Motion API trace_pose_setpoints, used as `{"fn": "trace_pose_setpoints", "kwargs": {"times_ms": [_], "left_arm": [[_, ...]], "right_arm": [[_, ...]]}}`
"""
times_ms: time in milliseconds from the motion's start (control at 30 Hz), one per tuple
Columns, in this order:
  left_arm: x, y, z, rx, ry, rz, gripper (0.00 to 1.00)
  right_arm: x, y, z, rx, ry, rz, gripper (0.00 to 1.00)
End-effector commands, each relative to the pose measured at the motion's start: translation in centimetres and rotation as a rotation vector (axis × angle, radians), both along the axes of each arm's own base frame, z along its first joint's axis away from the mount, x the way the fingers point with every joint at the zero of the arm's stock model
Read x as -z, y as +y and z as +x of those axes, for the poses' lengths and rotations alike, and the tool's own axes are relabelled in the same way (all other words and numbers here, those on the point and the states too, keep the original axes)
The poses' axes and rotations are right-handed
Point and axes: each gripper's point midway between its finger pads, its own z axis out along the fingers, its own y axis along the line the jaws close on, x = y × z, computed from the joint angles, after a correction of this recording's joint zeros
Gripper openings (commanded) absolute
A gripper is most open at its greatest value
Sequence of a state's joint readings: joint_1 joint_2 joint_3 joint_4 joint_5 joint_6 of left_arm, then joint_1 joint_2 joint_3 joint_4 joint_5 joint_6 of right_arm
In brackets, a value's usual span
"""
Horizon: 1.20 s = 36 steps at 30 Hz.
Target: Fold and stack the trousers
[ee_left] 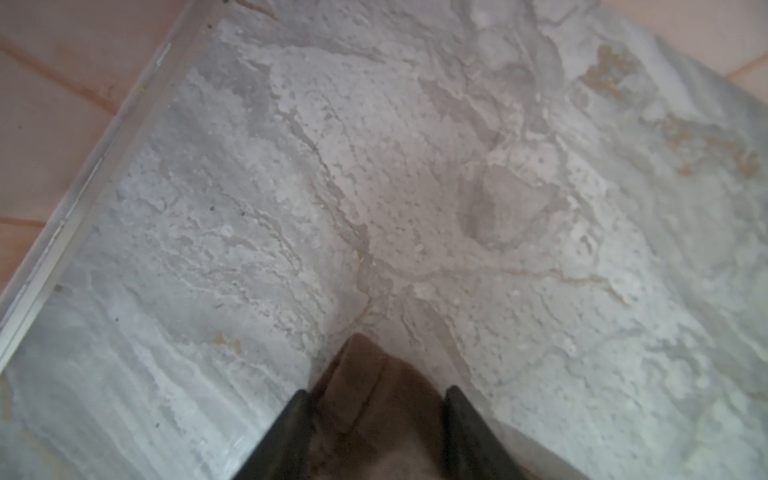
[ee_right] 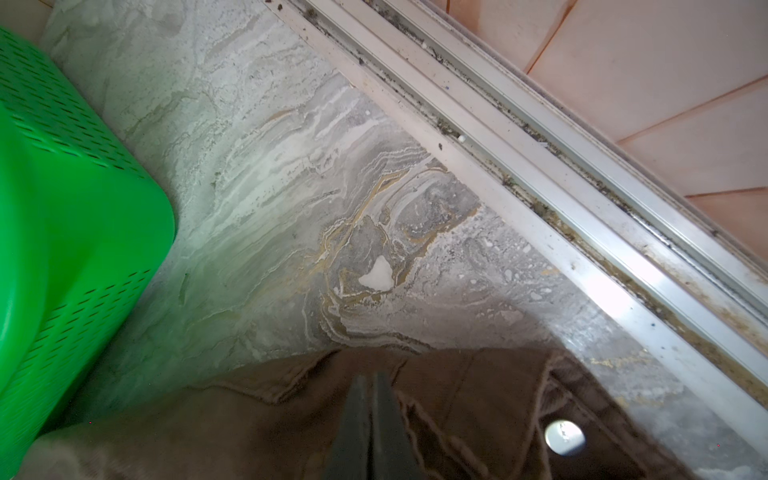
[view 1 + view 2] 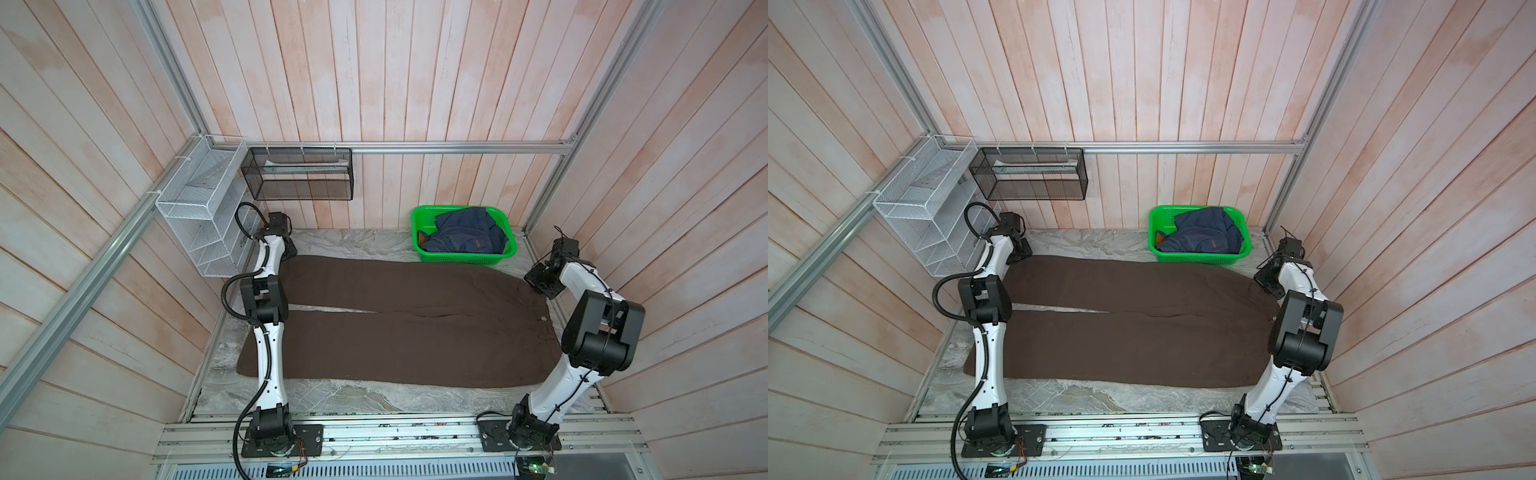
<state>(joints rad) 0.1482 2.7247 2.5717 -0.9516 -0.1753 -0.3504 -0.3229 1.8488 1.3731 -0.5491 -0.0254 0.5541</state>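
Brown trousers flat on table. Left gripper jaws apart, straddling hem corner; right gripper closed at waistband.

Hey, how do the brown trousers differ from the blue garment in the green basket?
The trousers are dark brown; the denim garment is navy. The trousers lie spread flat on the table; the denim garment sits crumpled in the green basket. Both are soft clothing.

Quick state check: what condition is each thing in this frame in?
trousers: spread flat on the table, unfolded.
left gripper: open, jaws astride a trouser-leg corner.
right gripper: shut, at the waistband.
green basket: upright, holding the denim garment.
denim garment: crumpled.
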Motion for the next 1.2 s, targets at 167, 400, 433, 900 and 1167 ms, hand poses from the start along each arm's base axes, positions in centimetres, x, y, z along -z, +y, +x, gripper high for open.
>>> {"fn": "trace_pose_setpoints", "kwargs": {"times_ms": [167, 400, 433, 900, 1167], "left_arm": [[2.7, -0.2, -2.9, -0.022, 0.109, -0.128, 0.22], [-4.9, -0.1, -0.7, -0.001, -0.056, -0.095, 0.01], [-5.8, 0.0, -0.5, -0.001, -0.074, -0.084, 0.00], [-12.2, -0.2, -3.8, -0.012, -0.198, -0.074, 0.00], [-17.4, -0.6, -5.1, 0.012, -0.336, -0.081, 0.00]], "right_arm": [[-1.4, 0.2, 0.1, -0.005, -0.022, -0.013, 0.00], [-1.5, 0.5, 1.4, -0.019, -0.041, 0.016, 0.00], [-1.6, 0.4, 1.7, -0.022, -0.045, 0.019, 0.00], [-3.9, -0.1, 1.5, -0.006, -0.084, 0.011, 0.00], [-6.9, -0.7, 2.1, 0.015, -0.170, 0.022, 0.00]]}}
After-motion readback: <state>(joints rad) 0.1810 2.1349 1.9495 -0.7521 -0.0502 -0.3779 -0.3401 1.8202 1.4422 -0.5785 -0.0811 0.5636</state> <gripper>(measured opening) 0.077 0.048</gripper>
